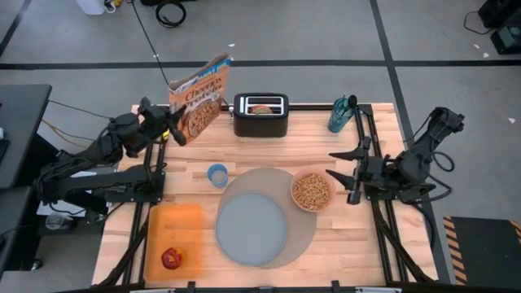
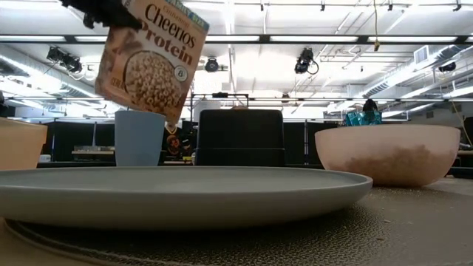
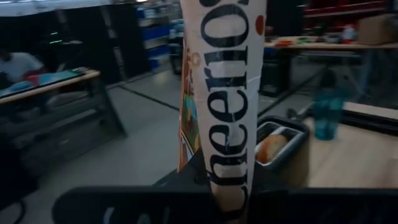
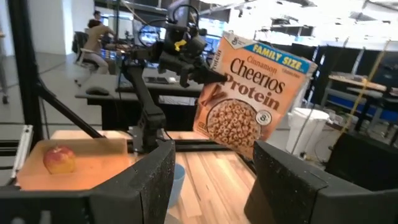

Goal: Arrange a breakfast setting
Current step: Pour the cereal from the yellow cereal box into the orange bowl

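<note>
Glossy cardboard cereal box (image 1: 201,96), matt plate (image 1: 251,229) (smooth), pale wood-plank table (image 1: 358,244).

**Right wrist view — cereal box held aloft across the table**

The right gripper (image 4: 211,180) is seen with its two dark fingers spread apart, nothing between them. Beyond, a tilted Cheerios Protein box (image 4: 255,96) is gripped at one edge by the left gripper (image 4: 198,71). A red apple (image 4: 59,160) is shown resting on the orange board (image 4: 93,165) — a small blue cup (image 4: 178,177) is partly hidden behind one finger.
</note>
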`<state>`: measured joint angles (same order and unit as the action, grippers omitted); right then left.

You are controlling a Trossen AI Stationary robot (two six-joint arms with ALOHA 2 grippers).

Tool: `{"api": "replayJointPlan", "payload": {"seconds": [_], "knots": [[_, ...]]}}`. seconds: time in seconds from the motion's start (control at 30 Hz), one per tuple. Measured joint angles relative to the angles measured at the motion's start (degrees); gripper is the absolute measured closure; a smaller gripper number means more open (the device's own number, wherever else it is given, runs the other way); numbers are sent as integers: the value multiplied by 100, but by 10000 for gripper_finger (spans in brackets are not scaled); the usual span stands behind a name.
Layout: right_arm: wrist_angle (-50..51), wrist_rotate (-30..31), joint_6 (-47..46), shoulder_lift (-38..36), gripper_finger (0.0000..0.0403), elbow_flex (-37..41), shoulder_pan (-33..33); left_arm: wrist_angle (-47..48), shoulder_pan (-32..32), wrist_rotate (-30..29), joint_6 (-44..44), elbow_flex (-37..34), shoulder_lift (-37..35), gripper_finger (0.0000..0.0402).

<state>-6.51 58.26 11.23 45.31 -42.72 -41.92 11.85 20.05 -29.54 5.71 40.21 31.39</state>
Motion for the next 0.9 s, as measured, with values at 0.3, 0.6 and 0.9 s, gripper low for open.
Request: {"api": "replayJointPlan", "payload": {"seconds": [0.3, 0.6, 0.9], "knots": [[-202, 221, -2, -129, 179, 158, 17, -361, -675, -1630, -211, -744, 3, 391], [-576, 219, 71, -180, 180, 642, 42, -535, -1389, -3138, -507, -1403, 5, 391], [-2728, 211, 617, -224, 191, 2012, 90, -955, -1518, -4028, -968, -2239, -1, 391]]}}
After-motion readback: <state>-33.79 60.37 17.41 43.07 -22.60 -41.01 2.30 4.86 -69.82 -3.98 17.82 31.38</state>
